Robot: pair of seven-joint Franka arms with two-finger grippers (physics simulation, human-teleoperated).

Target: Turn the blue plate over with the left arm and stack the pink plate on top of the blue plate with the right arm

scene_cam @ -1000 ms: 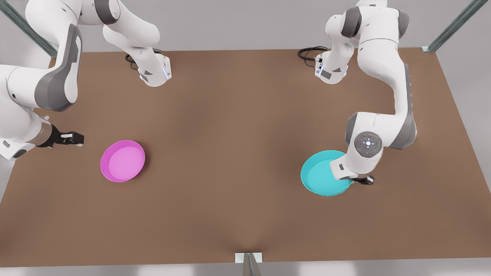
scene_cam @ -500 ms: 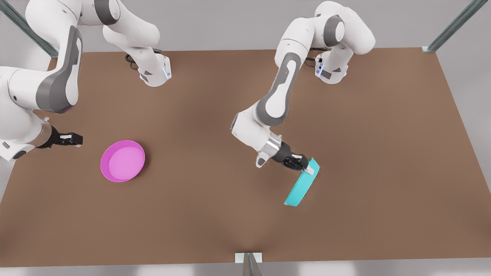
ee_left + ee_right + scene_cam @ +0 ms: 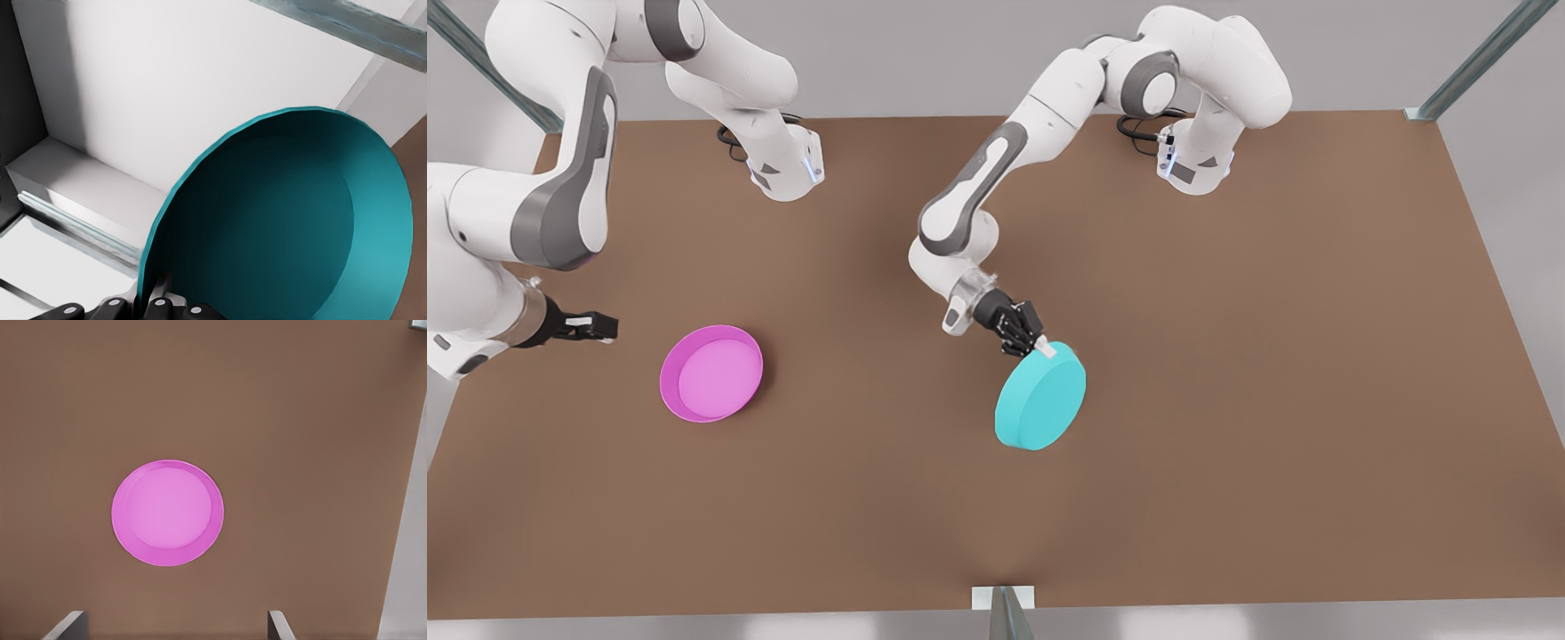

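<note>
- The left gripper pinches the blue plate at its rim, underside up, near the table's middle.
- The plate looks stiff and light; the rim suits gripping.
- The right gripper, fingers spread, waits beside the pink plate.

Simulated robot lab: bare brown table, grey walls, metal frame struts.
</note>
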